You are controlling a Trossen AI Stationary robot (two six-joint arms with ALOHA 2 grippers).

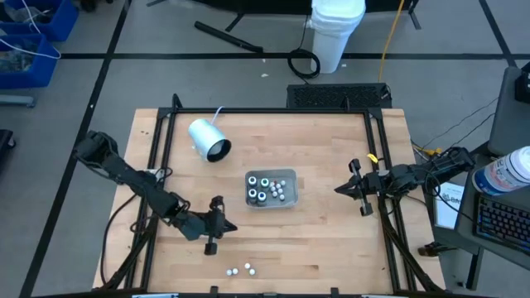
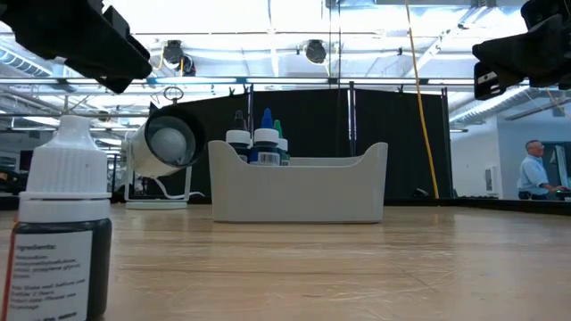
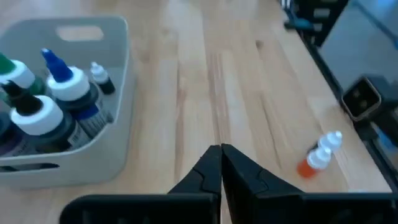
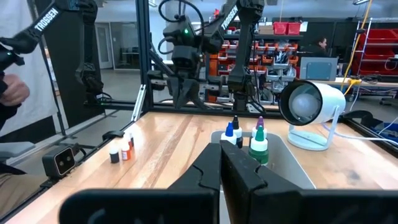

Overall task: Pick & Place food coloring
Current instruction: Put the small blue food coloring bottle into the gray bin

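Counter (image 1: 323,248): light wooden top inside a black frame, carrying everything listed below.
Tray (image 1: 289,175): shallow grey bin near the middle of the counter, with slotted handle cut-outs at its ends.
Food coloring in tray (image 1: 265,189): a cluster of small dark bottles with white caps stands upright inside it; blue and green tips show above the rim in the low view.
Loose bottles (image 1: 239,270): four small ones near the counter's front edge, apart from the tray and just beyond the left arm's tip; the left wrist view shows an orange-bodied one with a white cap.
Foreground bottle (image 2: 65,227): dark liquid, white ribbed cap, upright close to the low camera. Its label begins "Ingredients:"; the finer print cannot be read.
Left gripper (image 1: 212,225): low over the front-left part of the counter, between the tray and the loose bottles; jaws pressed together, holding nothing.
Right gripper (image 1: 358,189): at the counter's right side, level with the tray and well apart from it; jaws pressed together, empty.
Arm marking: "TROSSEN" in white lettering on an arm link in the right wrist view.
White cylinder (image 1: 208,139): white-and-grey device with a cord, lying behind and to the left of the tray.
Person (image 2: 533,169): in the room beyond the counter, far right of the low view.
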